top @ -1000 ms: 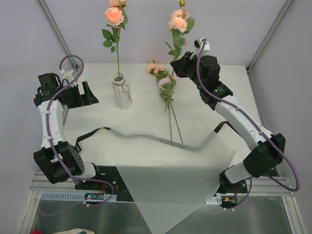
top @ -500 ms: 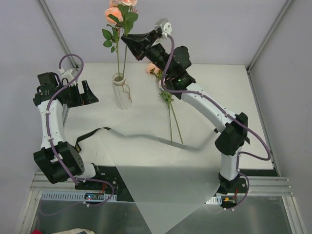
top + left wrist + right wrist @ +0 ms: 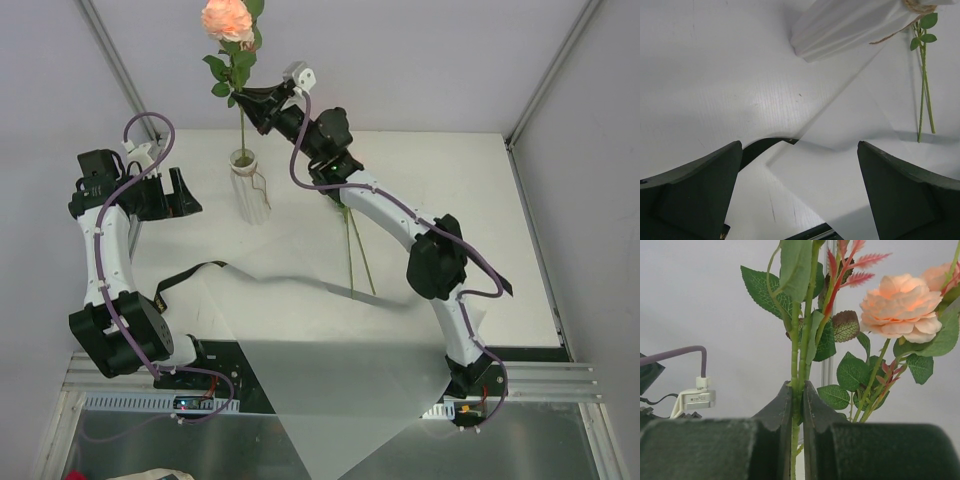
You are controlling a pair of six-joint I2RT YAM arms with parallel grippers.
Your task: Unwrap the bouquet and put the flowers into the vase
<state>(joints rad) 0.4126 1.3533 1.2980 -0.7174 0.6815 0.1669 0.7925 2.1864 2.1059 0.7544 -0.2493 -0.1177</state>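
Top external view, entries as found.

1. Vase: ribbed and whitish, upright on the bench, left of centre toward the far edge. A thin green stalk rises straight from its mouth to a peach bloom high above.

2. Right claw: the arm reaches across the bench, with the claw raised above and just right of the vase mouth. The right wrist view shows it pressed together on a leafy green stem, which stands upright between the fingers. A second stalk carrying a peach bloom stands just beside it. (Whether the pinched stem's foot sits inside the vase mouth cannot be told.)

3. Loose flowers: two thin stems lying flat on the bench right of the vase. Their upper ends are hidden under the right arm, and their feet lie on the paper.

4. White paper: lying open over the near half of the bench and overhanging the near edge.

5. Black ribbon: lying at the paper's left corner.

6. Left claw: spread wide and holding nothing, left of the vase. The left wrist view looks down between its fingers on the vase, ribbon and paper.
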